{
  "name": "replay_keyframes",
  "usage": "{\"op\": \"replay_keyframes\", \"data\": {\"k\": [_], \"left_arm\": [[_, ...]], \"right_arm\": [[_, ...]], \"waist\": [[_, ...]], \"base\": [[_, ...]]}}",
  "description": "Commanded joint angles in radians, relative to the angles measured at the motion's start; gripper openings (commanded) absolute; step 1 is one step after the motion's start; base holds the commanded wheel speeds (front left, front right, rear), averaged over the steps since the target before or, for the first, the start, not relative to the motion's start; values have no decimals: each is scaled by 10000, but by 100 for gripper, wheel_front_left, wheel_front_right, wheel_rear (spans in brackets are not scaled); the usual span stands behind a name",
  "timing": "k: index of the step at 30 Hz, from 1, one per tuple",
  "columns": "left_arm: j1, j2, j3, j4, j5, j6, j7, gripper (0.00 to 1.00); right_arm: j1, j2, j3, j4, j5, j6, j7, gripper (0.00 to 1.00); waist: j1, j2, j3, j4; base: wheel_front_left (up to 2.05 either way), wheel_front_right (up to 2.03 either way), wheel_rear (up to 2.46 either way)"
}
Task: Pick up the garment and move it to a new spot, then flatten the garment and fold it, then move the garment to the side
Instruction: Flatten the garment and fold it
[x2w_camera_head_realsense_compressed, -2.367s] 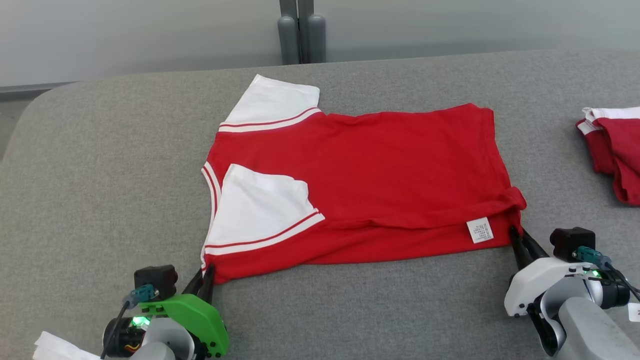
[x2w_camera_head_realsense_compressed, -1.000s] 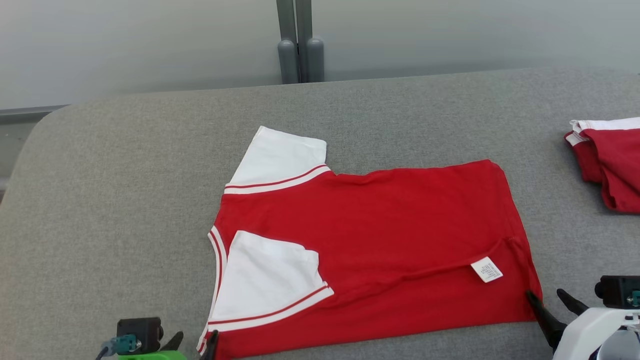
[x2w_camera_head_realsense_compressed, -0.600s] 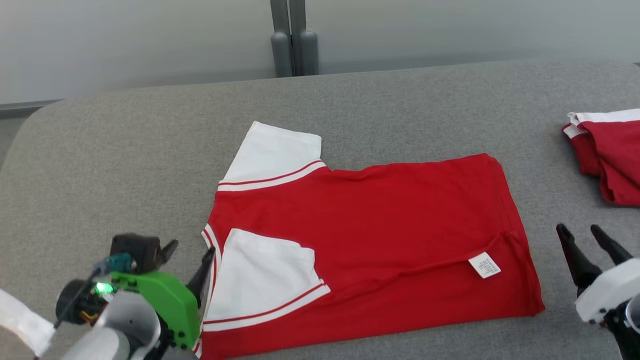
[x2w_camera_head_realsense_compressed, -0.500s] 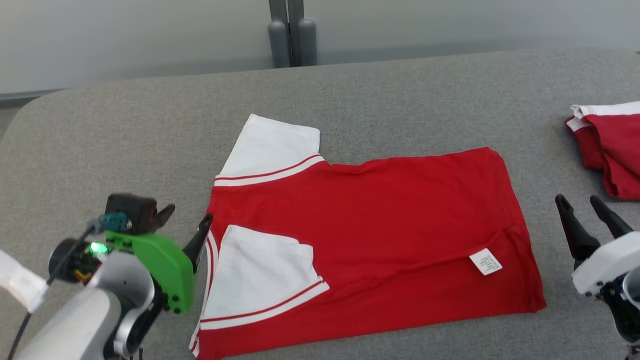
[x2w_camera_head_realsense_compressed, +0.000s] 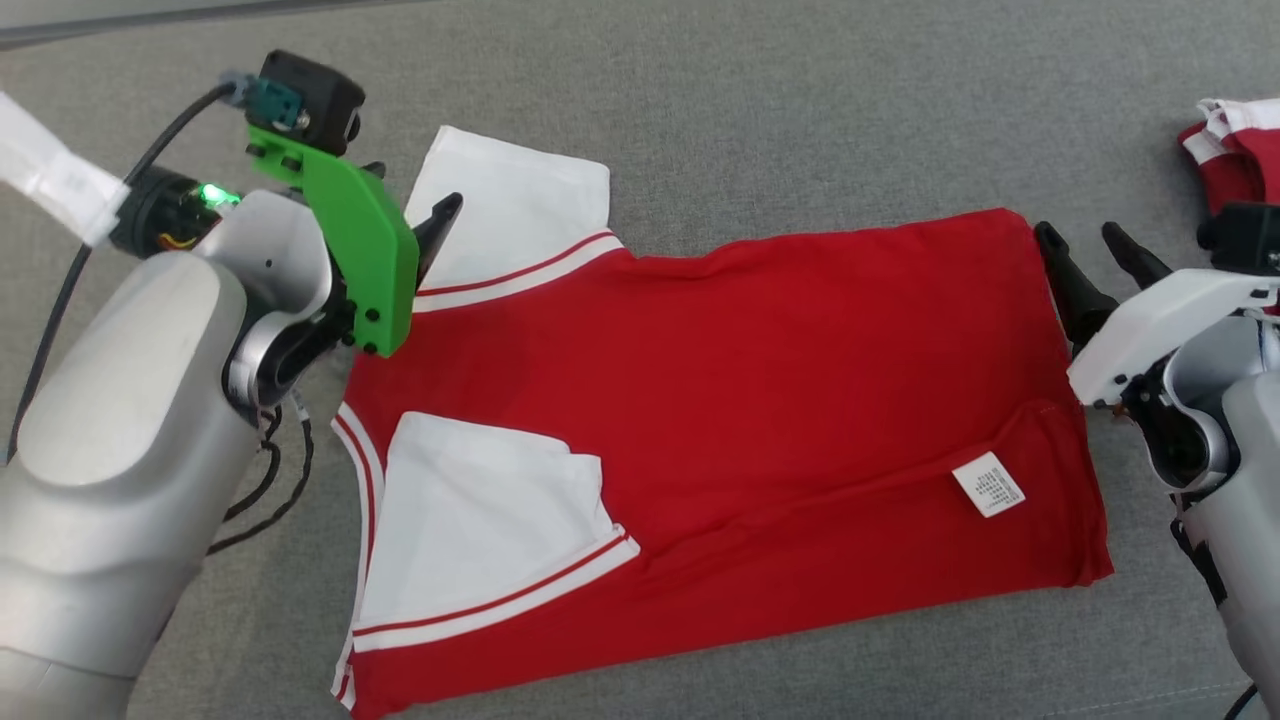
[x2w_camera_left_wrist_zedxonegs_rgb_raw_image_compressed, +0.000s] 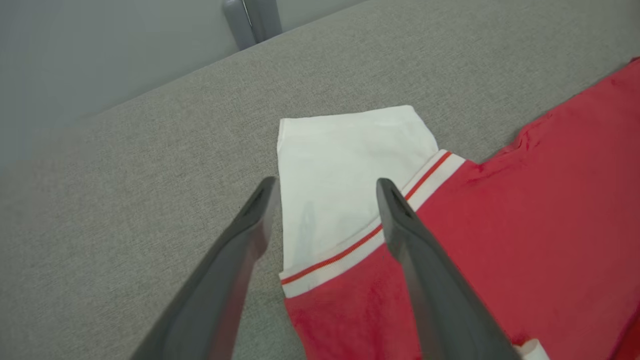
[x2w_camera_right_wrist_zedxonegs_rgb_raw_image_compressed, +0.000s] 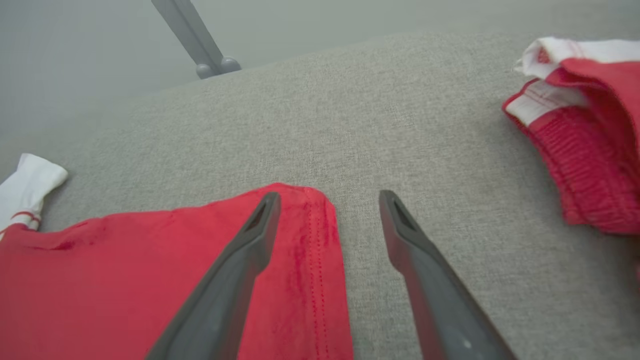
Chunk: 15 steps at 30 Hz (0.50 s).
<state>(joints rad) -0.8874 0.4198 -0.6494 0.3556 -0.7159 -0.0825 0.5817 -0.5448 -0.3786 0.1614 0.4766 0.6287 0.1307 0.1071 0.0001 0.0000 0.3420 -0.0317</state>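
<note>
The garment (x2w_camera_head_realsense_compressed: 760, 400), a red shirt with white sleeves, is laid flat on the grey fabric-covered worktop (x2w_camera_head_realsense_compressed: 800, 90), between the two arms. Its sleeve end is turned to the robot's left and its hem to the right. The near sleeve (x2w_camera_head_realsense_compressed: 470, 520) is laid on top of the red body. The far sleeve (x2w_camera_head_realsense_compressed: 510, 210) is spread out on the worktop. A white label (x2w_camera_head_realsense_compressed: 988, 485) is exposed near the hem.

The left jaws are set apart and nothing is held. In the left wrist view they are placed over the far sleeve: one finger (x2w_camera_left_wrist_zedxonegs_rgb_raw_image_compressed: 240, 250) is seen over bare worktop just beside the sleeve's outer edge, the other over the striped seam. They are clear of the cloth.

The right jaws are likewise set apart and empty. In the right wrist view they straddle the far corner of the hem: one finger (x2w_camera_right_wrist_zedxonegs_rgb_raw_image_compressed: 235, 280) is seen over the red cloth, the other over bare worktop.

A second red-and-white garment (x2w_camera_head_realsense_compressed: 1235, 150) is bunched on the worktop, beyond the right jaws and apart from the first.
</note>
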Motion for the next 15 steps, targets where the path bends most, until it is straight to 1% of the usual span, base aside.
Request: {"op": "replay_keyframes", "data": {"k": [1,3,6,11,15], "left_arm": [[-402,-82,-84,304,-25,-95,135,100],[-939,-98,-333,775,230,-213,318,100],[-1582,-369,-481,1470,176,-330,422,100],[-2340,-527,-549,2542,46,-405,428,100],[-2741,-582,-652,3278,-40,-446,423,100]], "right_arm": [[-356,-62,203,219,151,1,-9,100],[-756,-72,577,565,311,3,-45,100],[-1273,-100,1177,981,583,1,-28,100],[-1931,-78,2113,1432,1012,1,-90,100],[-2300,-16,2882,1548,1423,1,-272,100]], "waist": [[-1,0,744,-317],[-1,0,936,-411],[-1,0,1195,-561],[-1,0,1492,-821],[-1,0,1693,-1004]], "base": [[0,0,0],[0,0,0],[0,0,0],[0,0,0],[0,0,0]]}}
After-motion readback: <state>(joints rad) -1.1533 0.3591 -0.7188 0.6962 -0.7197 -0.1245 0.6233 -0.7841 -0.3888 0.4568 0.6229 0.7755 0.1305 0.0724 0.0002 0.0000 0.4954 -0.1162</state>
